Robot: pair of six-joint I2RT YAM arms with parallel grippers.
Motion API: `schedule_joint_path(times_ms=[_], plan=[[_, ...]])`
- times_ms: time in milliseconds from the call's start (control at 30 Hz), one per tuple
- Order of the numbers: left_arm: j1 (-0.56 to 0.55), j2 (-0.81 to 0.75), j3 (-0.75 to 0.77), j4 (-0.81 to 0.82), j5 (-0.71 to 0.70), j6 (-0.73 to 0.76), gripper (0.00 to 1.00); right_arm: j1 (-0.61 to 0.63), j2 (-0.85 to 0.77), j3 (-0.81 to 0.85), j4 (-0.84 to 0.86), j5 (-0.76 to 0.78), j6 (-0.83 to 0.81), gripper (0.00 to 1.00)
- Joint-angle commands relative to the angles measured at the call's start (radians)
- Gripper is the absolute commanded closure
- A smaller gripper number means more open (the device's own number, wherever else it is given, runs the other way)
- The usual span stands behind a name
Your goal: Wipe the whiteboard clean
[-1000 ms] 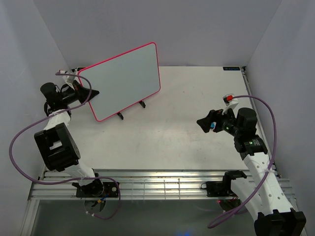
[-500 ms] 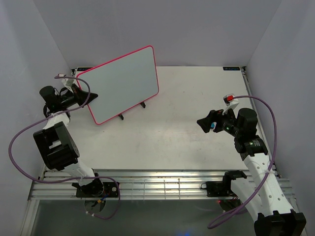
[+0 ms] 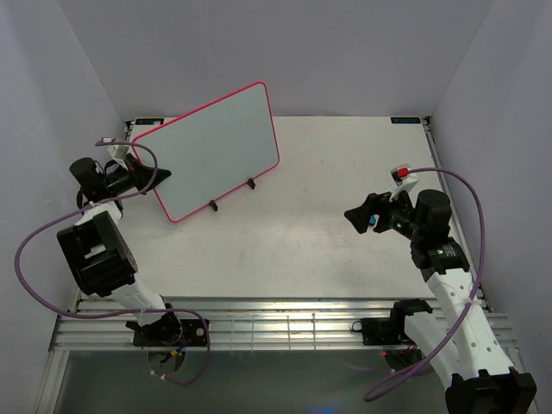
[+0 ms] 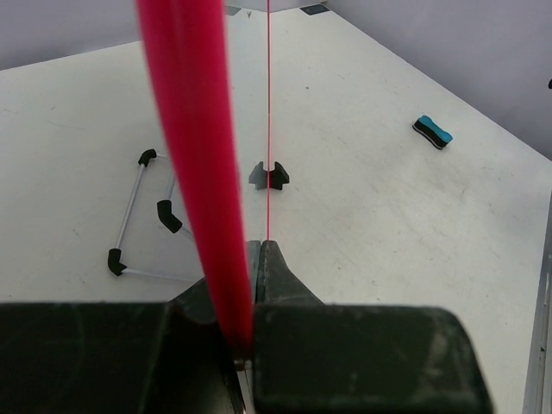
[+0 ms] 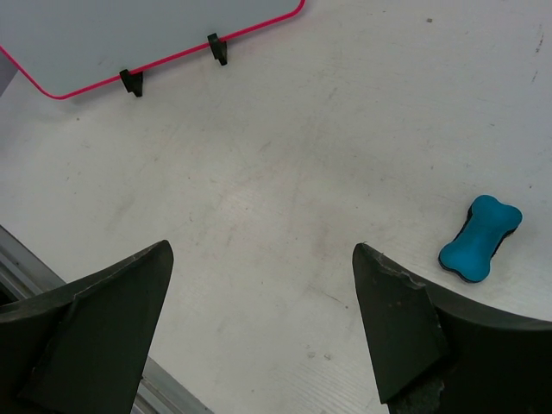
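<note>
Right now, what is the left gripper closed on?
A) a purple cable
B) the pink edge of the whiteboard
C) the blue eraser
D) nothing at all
B: in the left wrist view the left gripper is shut on the pink frame of the whiteboard, while the blue eraser lies free on the table.

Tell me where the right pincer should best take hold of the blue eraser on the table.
Probably at the narrow waist of the eraser, coming from straight above. It lies flat on the table with bare surface all around, and its bone shape pinches in at the middle, so the open right pincer could close across that short width between the wider ends.
</note>
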Motion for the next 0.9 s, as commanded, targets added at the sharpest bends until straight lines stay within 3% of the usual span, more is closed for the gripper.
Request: schedule_joint_path(times_ms=[0,433,600,867], plan=[[0.023,0.022,0.014,0.041,-0.039,0.075,0.86,0.003,-0.005,-0.012,0.051,-0.020,0.008,0.10],[0.053,0.074,0.019,0.026,-0.088,0.075,0.77,0.003,0.027,-0.002,0.037,-0.008,0.004,0.10],[0.053,0.103,0.024,0.020,-0.137,0.061,0.63,0.003,0.044,-0.010,0.060,-0.039,0.005,0.10],[0.053,0.104,0.033,0.018,-0.168,0.046,0.56,0.003,0.045,-0.012,0.063,-0.049,0.004,0.10]])
